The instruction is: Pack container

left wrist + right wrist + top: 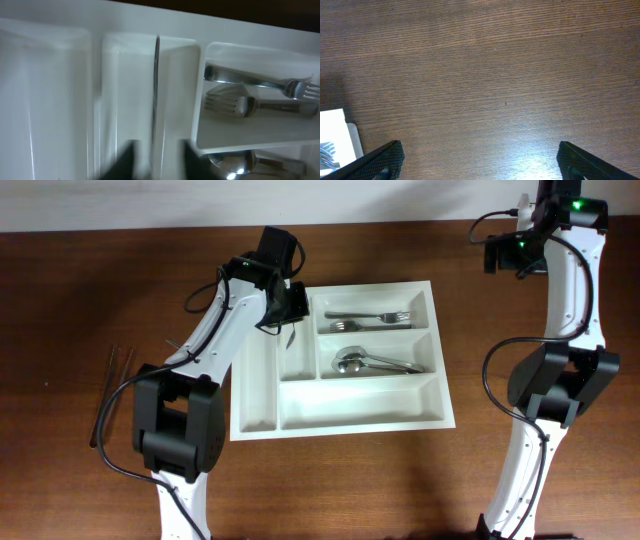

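The container, a white cutlery tray [340, 408], lies mid-table. Its top wide compartment holds two forks [368, 317], also seen in the left wrist view [260, 97]. The middle wide one holds spoons [372, 362]. My left gripper [288, 320] hovers over the inner narrow compartment [150, 100]. Its fingers [157, 160] are apart. A thin dark straight utensil [156, 90] is just being let go over that compartment, running in between the fingertips; I cannot tell whether they touch it. My right gripper [480, 162] is wide open and empty over bare wood, far right [505, 255].
Two thin dark sticks [110, 395] lie on the wooden table left of the left arm. The outer narrow compartment [255, 390] and the bottom wide compartment [360, 402] hold nothing. A tray corner [335, 135] shows at the right wrist view's left edge.
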{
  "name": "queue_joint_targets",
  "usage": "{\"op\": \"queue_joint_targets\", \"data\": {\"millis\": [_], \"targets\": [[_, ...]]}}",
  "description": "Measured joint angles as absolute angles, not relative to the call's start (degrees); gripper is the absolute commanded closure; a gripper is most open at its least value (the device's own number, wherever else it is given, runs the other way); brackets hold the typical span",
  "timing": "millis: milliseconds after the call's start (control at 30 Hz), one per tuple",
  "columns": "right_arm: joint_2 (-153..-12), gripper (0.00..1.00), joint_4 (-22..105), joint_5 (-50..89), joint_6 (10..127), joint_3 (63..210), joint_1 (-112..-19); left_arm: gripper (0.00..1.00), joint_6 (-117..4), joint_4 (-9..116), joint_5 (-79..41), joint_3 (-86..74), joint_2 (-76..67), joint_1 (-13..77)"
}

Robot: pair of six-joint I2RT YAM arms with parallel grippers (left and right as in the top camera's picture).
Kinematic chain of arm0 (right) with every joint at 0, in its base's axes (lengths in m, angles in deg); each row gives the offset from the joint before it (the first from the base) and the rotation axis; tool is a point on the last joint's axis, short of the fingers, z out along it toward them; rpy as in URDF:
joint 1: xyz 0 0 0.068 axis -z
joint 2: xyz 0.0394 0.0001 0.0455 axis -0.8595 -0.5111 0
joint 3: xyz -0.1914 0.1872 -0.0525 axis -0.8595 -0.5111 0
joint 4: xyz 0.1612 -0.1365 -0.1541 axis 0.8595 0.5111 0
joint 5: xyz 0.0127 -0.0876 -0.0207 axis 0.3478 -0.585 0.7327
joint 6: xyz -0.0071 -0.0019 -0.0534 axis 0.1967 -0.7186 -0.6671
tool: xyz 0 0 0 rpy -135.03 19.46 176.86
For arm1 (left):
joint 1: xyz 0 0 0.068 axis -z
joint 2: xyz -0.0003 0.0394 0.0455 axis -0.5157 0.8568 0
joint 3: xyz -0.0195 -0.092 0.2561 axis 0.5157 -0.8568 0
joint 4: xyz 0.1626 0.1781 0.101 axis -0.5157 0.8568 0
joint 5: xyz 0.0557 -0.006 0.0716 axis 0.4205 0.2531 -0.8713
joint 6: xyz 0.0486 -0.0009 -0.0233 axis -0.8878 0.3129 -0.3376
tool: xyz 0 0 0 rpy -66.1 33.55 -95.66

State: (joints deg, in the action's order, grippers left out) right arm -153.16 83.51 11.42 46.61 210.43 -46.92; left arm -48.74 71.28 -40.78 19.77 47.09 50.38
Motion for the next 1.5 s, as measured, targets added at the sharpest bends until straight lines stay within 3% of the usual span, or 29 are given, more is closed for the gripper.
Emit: {"op": "queue_joint_targets", "data": {"millis": [333, 500, 733, 1100, 1200, 1300, 1500], "targets": [[-153.16, 0.01, 83.53, 11.42, 46.61, 210.43, -46.92, 0.29, -48.54, 76.24, -40.74, 20.14, 47.09, 50.18], [-153.16, 0.01, 83.51, 11.42, 46.61, 210.43, -46.92, 0.28, -40.8, 90.05, -43.62, 21.93, 45.74, 46.03], [-153.16, 0.01, 83.53, 11.42, 46.61, 210.43, -46.92, 0.31, -33.61, 96.2, -46.64, 22.41, 40.21, 39.73], [-153.16, 0.01, 83.51, 11.42, 46.63, 210.43, -46.92, 0.35, -21.9, 91.28, -46.07, 15.31, 39.46, 34.79], [-153.16, 0.01, 83.53, 11.42, 46.61, 210.43, -46.92, 0.48, -20.94, 88.13, -44.54, 13.21, 39.46, 31.27], [-153.16, 0.01, 83.51, 11.42, 46.61, 210.43, -46.92, 0.55, -20.11, 84.68, -42.79, 11.81, 39.46, 28.96], [-153.16, 0.01, 83.51, 11.42, 46.61, 210.43, -46.92, 0.55, -19.65, 77.64, -39.27, 6.11, 39.46, 29.13]]}}
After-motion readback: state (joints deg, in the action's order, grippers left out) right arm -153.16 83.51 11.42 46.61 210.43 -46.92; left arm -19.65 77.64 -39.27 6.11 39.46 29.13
